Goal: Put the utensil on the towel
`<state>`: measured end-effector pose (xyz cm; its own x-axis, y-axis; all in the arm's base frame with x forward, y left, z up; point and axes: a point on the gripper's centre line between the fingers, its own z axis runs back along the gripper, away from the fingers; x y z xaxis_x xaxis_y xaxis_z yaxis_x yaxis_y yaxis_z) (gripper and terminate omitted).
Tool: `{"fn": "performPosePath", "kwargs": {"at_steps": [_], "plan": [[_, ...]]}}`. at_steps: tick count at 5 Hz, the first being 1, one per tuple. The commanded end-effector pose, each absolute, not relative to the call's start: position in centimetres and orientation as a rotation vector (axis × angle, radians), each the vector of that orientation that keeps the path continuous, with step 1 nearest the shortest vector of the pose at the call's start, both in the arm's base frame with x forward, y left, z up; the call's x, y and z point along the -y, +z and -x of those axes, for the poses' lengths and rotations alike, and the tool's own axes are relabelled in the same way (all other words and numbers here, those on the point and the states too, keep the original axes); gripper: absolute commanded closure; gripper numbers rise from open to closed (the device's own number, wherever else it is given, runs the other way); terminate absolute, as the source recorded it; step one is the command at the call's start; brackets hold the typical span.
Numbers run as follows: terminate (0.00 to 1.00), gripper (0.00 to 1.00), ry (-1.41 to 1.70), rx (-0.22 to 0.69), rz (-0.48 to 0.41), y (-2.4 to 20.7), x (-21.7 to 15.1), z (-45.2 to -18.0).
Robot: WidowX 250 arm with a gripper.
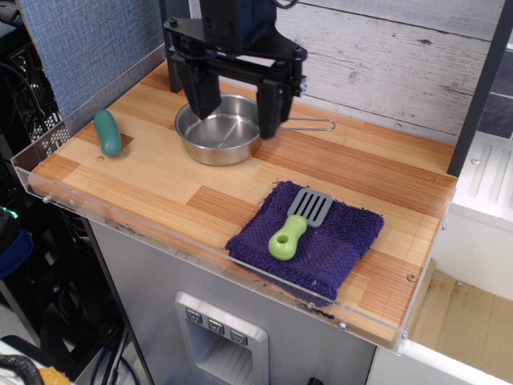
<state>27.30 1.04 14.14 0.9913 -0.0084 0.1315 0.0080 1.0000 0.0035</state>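
Note:
The utensil (295, 224), a toy spatula with a lime-green handle and a grey slotted blade, lies flat on the dark purple towel (337, 249) at the front right of the table. Its handle points toward the front edge. My gripper (235, 112) is open and empty, high above the steel pan (218, 128) at the back left, well away from the spatula. Its two black fingers (202, 90) hang down in front of the pan.
A teal pickle-shaped object (107, 131) lies at the far left. The pan's wire handle (313, 124) points right. A clear acrylic lip (160, 228) runs along the table's front edge. A dark post (474, 96) stands at the right.

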Motion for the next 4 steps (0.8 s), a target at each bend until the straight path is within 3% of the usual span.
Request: {"fn": "performPosePath", "kwargs": {"at_steps": [1,3,4], "plan": [[0.00,0.00,-0.065,0.133,0.002,15.78,-1.77,-27.09],[0.00,0.00,-0.065,0.133,0.002,15.78,-1.77,-27.09],[1.00,0.00,-0.065,0.133,0.002,15.78,-1.77,-27.09]]}}
